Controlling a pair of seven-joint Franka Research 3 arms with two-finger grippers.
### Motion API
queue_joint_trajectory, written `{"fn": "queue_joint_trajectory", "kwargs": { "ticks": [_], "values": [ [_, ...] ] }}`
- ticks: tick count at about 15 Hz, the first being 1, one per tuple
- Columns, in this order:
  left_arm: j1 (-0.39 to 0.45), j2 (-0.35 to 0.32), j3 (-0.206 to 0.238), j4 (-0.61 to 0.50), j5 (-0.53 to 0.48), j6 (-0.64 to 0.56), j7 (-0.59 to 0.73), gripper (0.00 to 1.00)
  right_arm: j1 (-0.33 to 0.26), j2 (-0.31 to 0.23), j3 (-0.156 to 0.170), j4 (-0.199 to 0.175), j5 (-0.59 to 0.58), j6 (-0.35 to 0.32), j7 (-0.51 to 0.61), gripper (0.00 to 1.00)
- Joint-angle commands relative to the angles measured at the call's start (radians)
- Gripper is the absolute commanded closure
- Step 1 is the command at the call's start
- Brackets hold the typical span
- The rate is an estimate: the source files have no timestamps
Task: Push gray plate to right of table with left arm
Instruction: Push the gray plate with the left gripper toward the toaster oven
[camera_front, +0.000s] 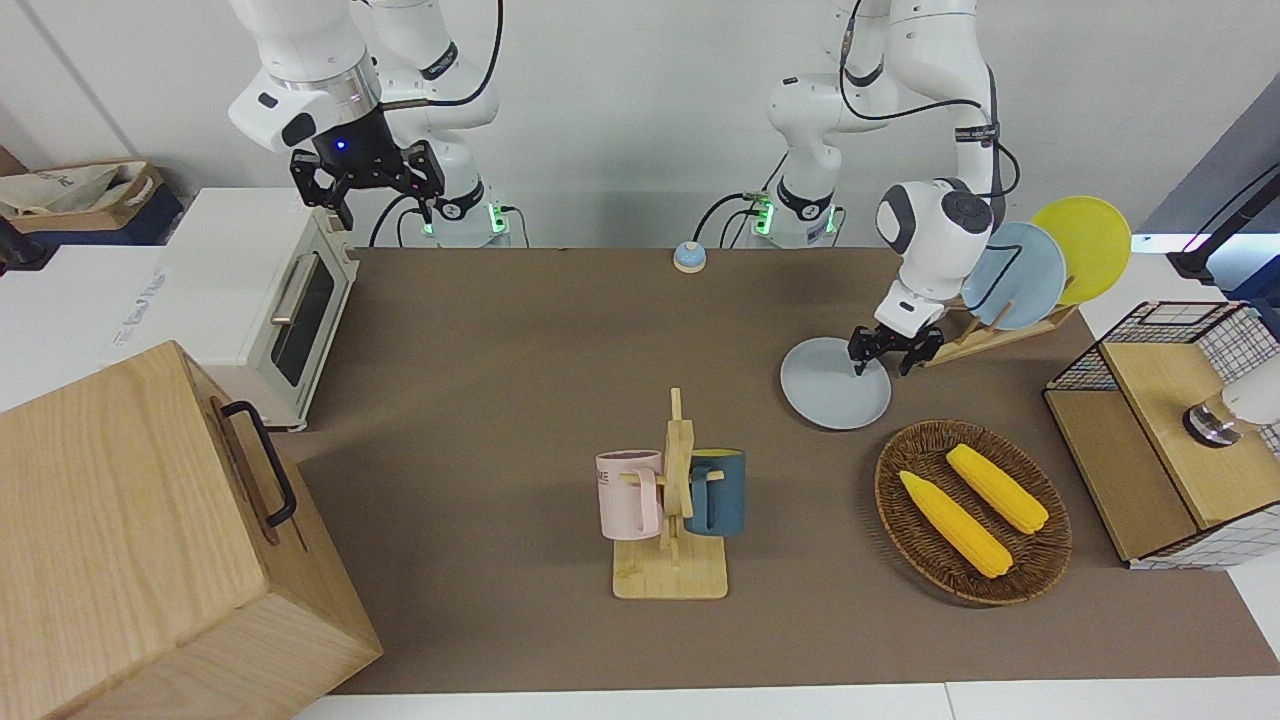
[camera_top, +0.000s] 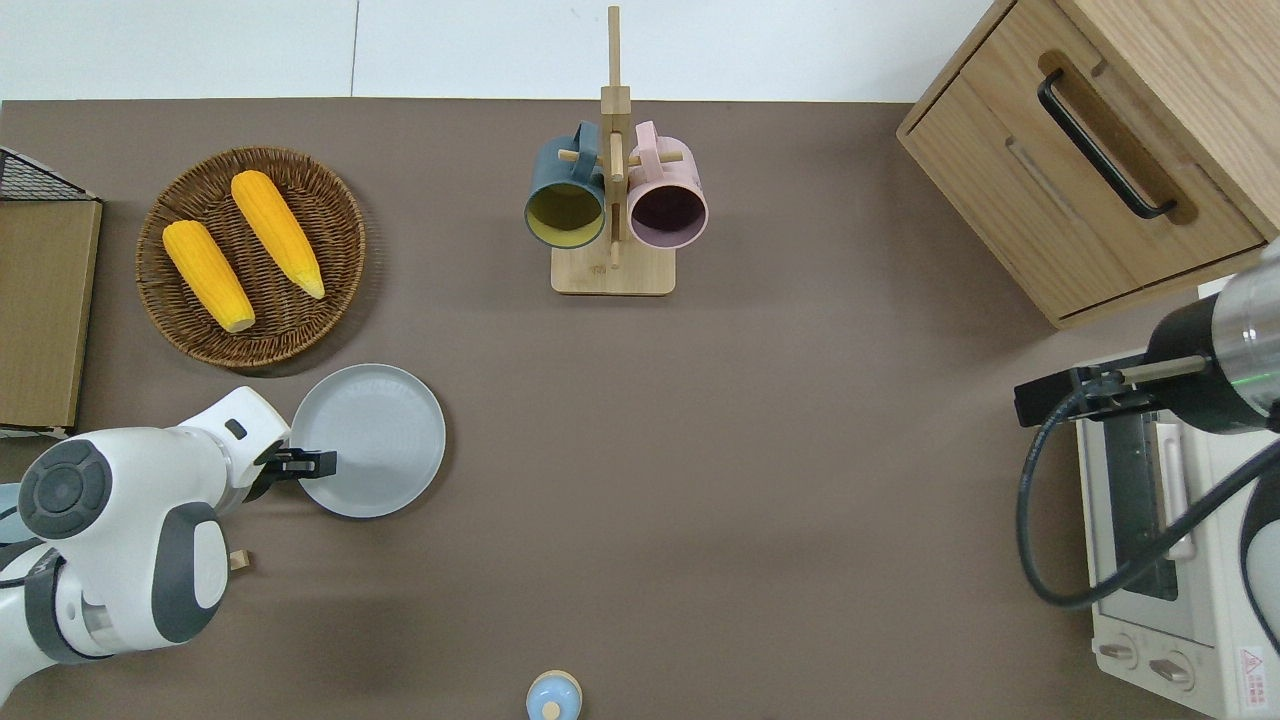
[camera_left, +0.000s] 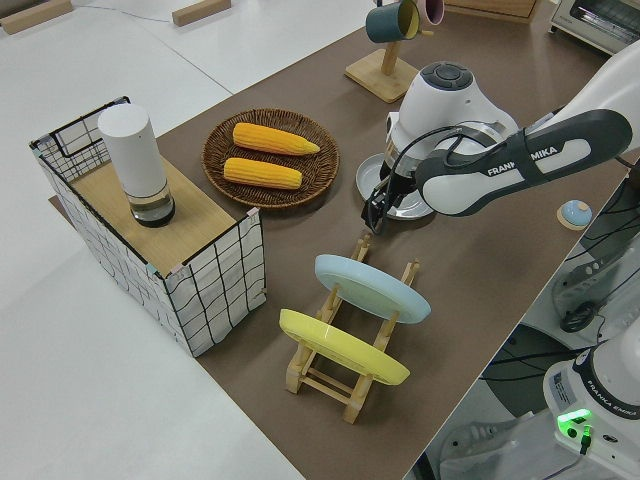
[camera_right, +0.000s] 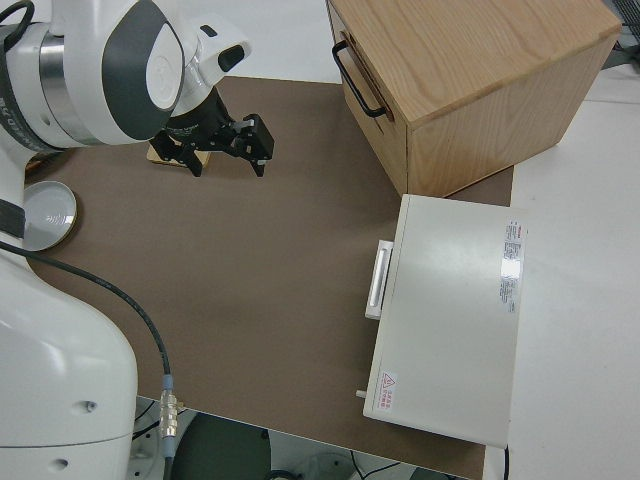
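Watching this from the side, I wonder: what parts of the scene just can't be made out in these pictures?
- Whether the left gripper touches the gray plate: too small in the front view.
- The plate's far part: hidden by the arm in the left side view.
- The plate rack: almost wholly covered by the arm in the overhead view.
- The toaster oven: cut off at the overhead view's edge.
- The right gripper is parked.
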Motion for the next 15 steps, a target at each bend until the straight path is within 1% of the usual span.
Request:
{"fn": "queue_joint_trajectory", "kwargs": {
  "ticks": [1,2,3,11,13,15],
  "values": [
    [-0.003,-0.010,0.005,-0.017,-0.010,0.023,-0.002,0.92,-0.011,-0.008,0.006,0.001,0.008,-0.012,-0.003,0.017],
    [-0.003,-0.010,0.005,-0.017,-0.010,0.021,-0.001,0.97,-0.011,-0.008,0.006,-0.001,0.008,-0.012,-0.003,0.017],
    [-0.001,-0.011,0.005,-0.017,-0.010,0.021,-0.002,1.00,-0.011,-0.008,0.006,-0.001,0.008,-0.012,-0.003,0.017],
    [-0.015,-0.008,0.003,-0.016,-0.010,0.018,-0.013,1.00,-0.011,-0.008,0.006,-0.001,0.010,-0.012,-0.003,0.017],
    [-0.037,-0.005,0.003,-0.016,-0.016,0.018,-0.033,1.00,-0.011,-0.008,0.004,0.001,0.010,-0.012,-0.003,0.017],
    [-0.079,0.000,0.003,-0.011,-0.035,0.018,-0.074,1.00,-0.011,-0.008,0.004,0.001,0.008,-0.012,-0.003,0.017]
  ]
}}
